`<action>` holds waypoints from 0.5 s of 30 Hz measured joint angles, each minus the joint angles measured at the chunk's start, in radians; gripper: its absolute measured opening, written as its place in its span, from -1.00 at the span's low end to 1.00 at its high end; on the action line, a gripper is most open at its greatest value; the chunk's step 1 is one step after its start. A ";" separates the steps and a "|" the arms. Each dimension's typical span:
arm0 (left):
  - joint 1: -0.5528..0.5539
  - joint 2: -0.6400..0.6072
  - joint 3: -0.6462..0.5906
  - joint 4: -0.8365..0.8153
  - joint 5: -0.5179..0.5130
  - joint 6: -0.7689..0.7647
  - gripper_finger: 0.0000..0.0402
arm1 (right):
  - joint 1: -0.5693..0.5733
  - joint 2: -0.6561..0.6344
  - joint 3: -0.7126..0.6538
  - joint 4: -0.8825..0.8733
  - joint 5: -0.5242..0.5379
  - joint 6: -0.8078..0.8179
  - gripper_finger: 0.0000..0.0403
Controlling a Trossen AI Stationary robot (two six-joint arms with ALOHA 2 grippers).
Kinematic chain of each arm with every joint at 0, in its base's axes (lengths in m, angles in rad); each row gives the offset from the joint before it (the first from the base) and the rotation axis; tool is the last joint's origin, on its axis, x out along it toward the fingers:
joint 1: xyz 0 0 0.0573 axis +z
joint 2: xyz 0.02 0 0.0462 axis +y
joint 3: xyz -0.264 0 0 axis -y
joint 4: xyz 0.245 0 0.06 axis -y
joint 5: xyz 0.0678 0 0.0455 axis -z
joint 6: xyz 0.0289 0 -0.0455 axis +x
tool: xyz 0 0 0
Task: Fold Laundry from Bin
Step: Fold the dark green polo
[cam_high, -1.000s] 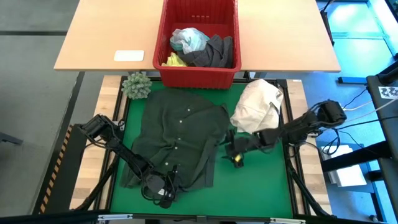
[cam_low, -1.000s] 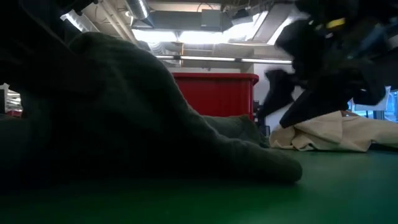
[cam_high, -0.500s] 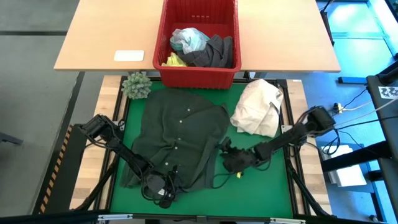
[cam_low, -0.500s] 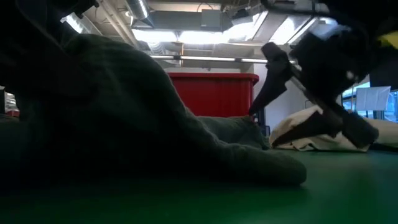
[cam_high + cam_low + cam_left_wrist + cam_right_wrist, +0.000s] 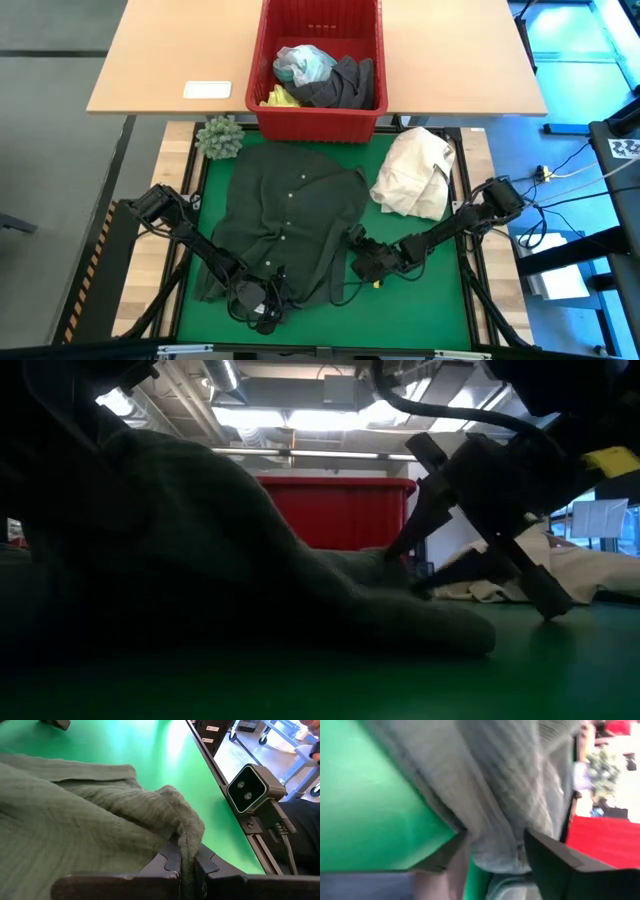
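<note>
A dark green-black shirt (image 5: 285, 225) lies spread on the green mat, buttons up. My left gripper (image 5: 262, 308) is at its near hem and shut on it; that part of the cloth rises as a mound (image 5: 180, 530). My right gripper (image 5: 355, 258) is at the shirt's right edge, near the hem. Its fingers (image 5: 425, 510) stand open above and below that edge (image 5: 495, 810). The red bin (image 5: 320, 128) stands beyond the mat's far edge and holds turquoise (image 5: 303, 62), grey (image 5: 345, 80) and yellow (image 5: 278, 97) laundry. My left gripper pinches a bunched fold of the shirt's near hem (image 5: 189, 837) between its two fingers (image 5: 172, 862), slanting down from the near left. The cloth stands up between them a little above the mat; the shirt beyond lies on the table. My right gripper has the shirt's right edge between its fingers; whether they touch it, I cannot tell.
A cream-white cloth bundle (image 5: 415, 172) lies on the mat's far right, close behind my right arm. A green spiky ball (image 5: 220, 137) sits at the far left corner. A white flat object (image 5: 208, 89) lies on the wooden table. Bare mat (image 5: 420, 300) shows at the near right.
My right gripper has come down and toward the table's near left, from beside the cream bundle to the shirt's right edge, rolling its wrist so that its fingers straddle the cloth. The shirt has stayed where it was.
</note>
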 joint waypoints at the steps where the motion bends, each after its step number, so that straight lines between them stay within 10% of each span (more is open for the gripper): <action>1: 0.000 0.000 0.000 0.000 0.000 0.000 -1.00 | 0.006 -0.001 -0.002 0.006 0.019 0.004 -0.28; 8: 0.000 0.000 0.000 -0.005 0.000 -0.008 -1.00 | 0.048 -0.006 -0.004 0.021 0.083 0.007 -0.94; 15: 0.000 0.000 0.000 -0.023 0.000 -0.022 -1.00 | 0.056 -0.006 0.014 0.078 0.118 0.010 -0.98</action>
